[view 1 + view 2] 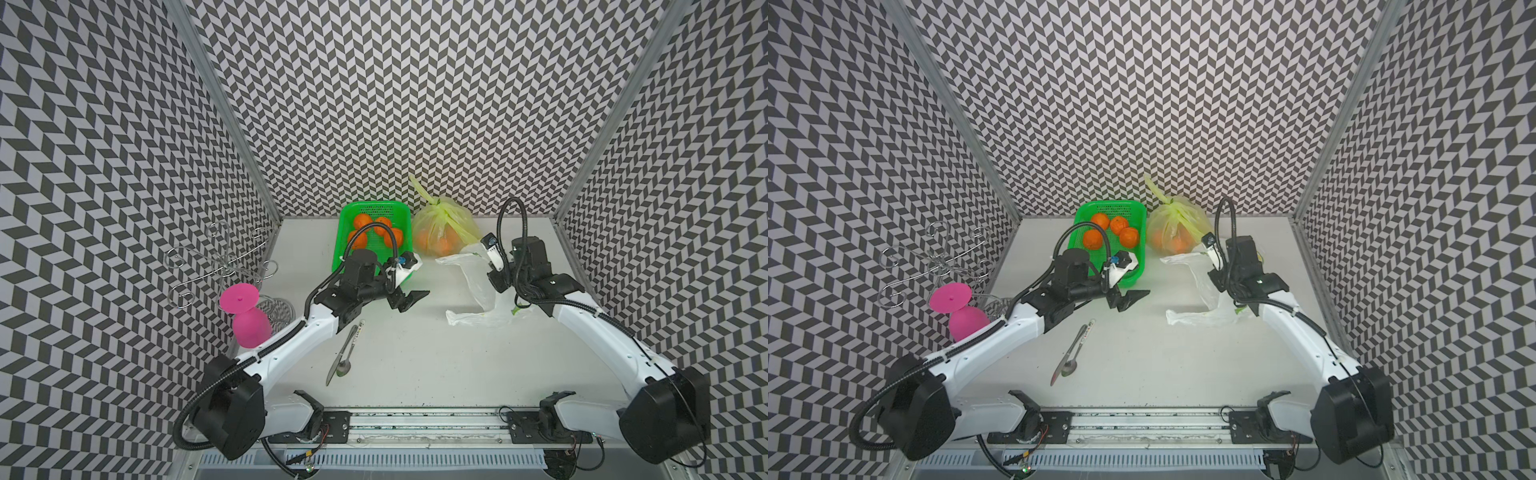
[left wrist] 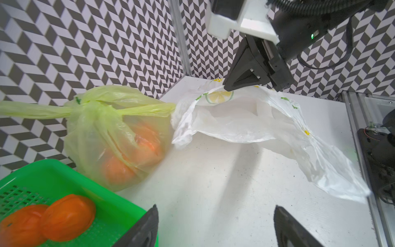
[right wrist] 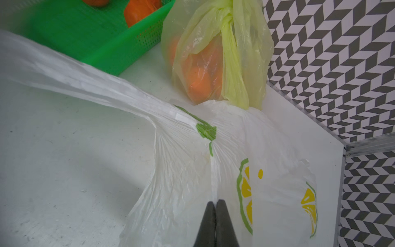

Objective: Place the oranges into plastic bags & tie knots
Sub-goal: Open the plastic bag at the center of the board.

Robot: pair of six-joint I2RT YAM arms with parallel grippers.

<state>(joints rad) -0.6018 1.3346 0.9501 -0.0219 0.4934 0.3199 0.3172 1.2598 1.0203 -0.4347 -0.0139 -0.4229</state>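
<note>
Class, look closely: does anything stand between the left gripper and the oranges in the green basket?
Only the near wall of the green basket lies between the open left gripper and the oranges. The basket has no lid, so they can be reached from above.

White arms (image 1: 300, 336) with black joints (image 1: 235, 409), corrugated cables (image 1: 512, 200).

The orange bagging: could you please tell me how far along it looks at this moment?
Done: the yellow-green bag holds oranges and its knot is tied. In hand: the right hand is shut on the empty white bag; the left hand is open near the green basket. Left: four oranges in the basket must go into the white bag, which then needs tying.
</note>
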